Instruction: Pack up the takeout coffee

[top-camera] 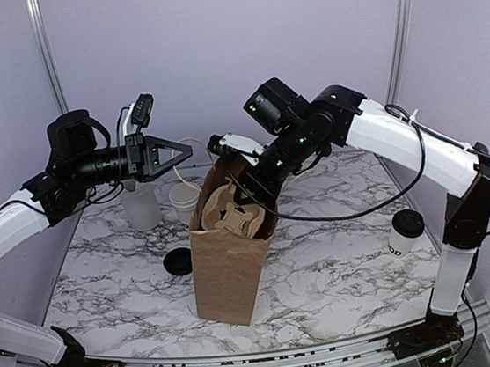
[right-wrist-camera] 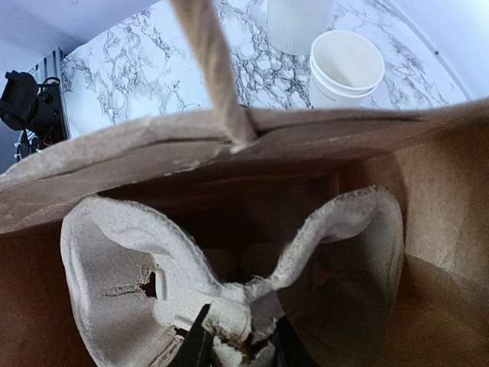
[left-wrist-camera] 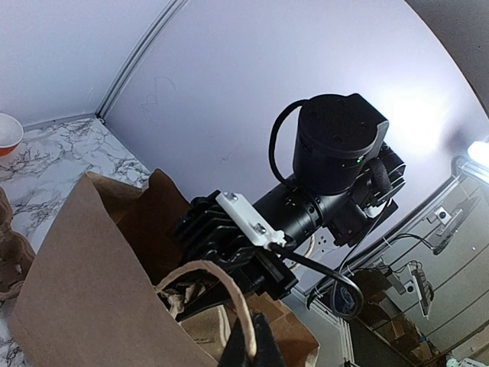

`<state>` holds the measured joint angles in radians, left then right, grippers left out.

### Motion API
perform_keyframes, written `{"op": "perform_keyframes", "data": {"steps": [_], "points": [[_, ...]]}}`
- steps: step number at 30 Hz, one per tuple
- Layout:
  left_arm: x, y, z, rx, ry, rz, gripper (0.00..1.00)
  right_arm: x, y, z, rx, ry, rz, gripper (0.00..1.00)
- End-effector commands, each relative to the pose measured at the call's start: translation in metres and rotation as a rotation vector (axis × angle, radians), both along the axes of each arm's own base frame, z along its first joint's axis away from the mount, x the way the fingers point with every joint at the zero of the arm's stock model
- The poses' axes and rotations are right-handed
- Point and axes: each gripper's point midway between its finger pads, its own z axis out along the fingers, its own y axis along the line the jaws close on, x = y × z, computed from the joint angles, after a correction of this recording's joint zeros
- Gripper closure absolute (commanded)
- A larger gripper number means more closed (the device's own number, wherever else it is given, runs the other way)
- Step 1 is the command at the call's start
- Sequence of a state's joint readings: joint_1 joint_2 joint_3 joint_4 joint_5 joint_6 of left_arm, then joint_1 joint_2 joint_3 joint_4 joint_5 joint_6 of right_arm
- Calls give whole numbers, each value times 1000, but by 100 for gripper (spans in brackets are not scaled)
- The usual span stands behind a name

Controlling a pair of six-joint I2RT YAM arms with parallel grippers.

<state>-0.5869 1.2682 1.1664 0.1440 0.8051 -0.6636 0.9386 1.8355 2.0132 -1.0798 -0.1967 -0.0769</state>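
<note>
Overhead view, two close wrist views, shared bag [top-camera: 226, 270]

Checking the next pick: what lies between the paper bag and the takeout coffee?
Only bare marble table lies between the paper bag and the takeout coffee, as the top view shows.

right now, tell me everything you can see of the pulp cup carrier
The moulded-pulp cup carrier is pale brown, rough pressed fibre, with rounded scalloped lobes and a small slot in one wall. It stands on edge, down inside the open brown paper bag, with its top lobes below the rim. The right gripper pinches its central ridge from above. No cup shows in it.
</note>
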Motion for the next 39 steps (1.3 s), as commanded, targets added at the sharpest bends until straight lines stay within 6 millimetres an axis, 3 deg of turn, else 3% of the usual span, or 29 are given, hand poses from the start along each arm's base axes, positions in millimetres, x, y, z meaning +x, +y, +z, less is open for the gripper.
{"op": "perform_keyframes", "data": {"steps": [1,39], "points": [[-6,6,6,-4,-37,2,99,-2,4,19,31,-29,-4,81],[-5,6,1,-6,-28,10,99,1,4,10,9,-45,-12,81]]}}
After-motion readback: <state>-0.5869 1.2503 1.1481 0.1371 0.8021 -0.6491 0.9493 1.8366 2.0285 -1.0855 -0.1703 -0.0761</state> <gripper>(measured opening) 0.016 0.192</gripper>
